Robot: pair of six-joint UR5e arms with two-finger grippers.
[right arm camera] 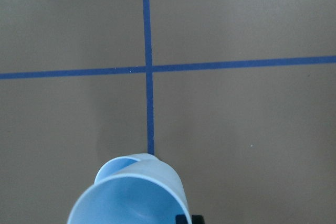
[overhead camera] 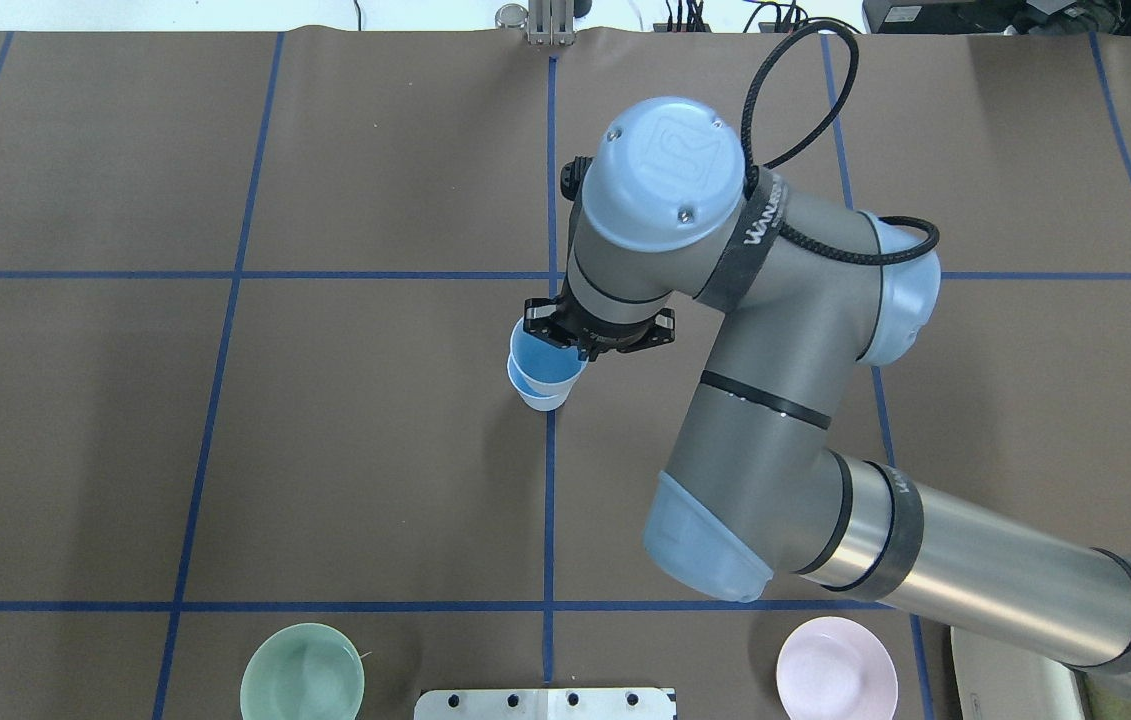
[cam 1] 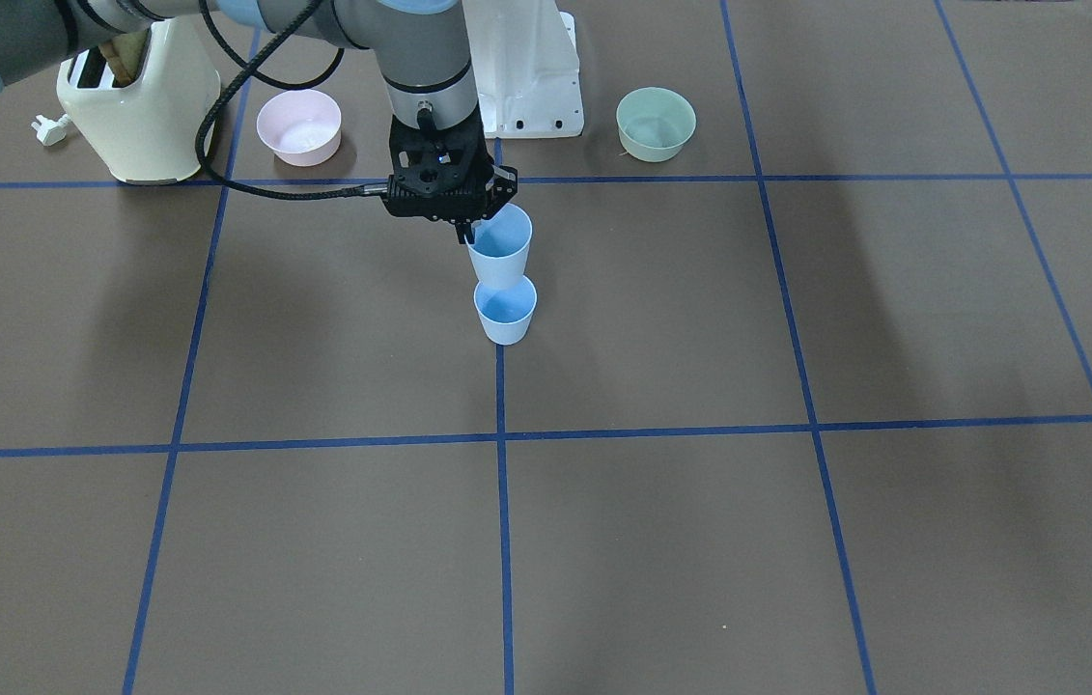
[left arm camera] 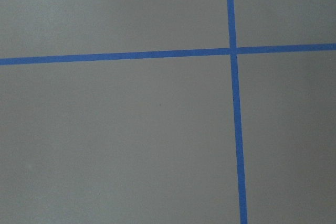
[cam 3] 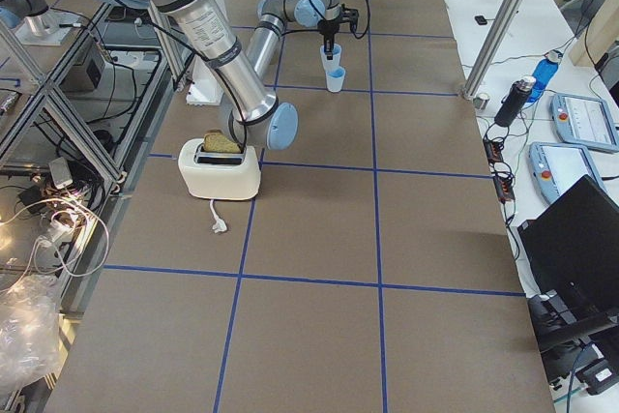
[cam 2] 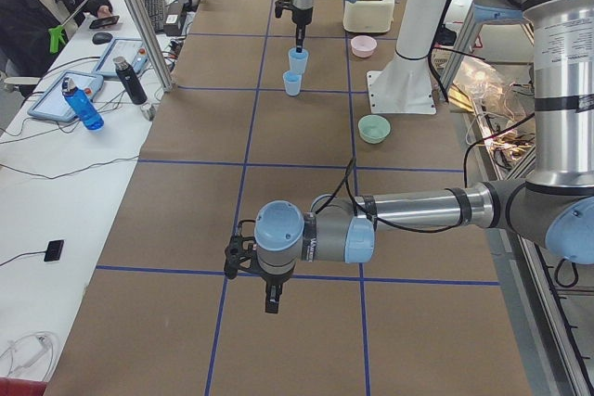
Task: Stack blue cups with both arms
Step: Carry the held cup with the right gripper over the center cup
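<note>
one blue cup (cam 1: 501,247) clamped at rim by right hand (cam 1: 464,230), just above second cup (cam 1: 505,311) standing on surface (cam 1: 700,541). step: nesting. next: centre over second cup, descend, release. left hand (cam 2: 271,305) far from second cup, empty, open or closed impossible to tell.

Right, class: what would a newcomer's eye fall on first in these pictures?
The right claw pinches the rim of the raised blue cup, holding it over the standing blue cup mid-table. A cream toaster stands beside the pink bowl.

You have a brown bench (cam 1: 661,560) with blue tape (cam 1: 504,541) lines; on it stand one cup (cam 1: 505,311), a pink bowl (cam 1: 299,126), a green bowl (cam 1: 656,123) and a toaster (cam 1: 140,106).
</note>
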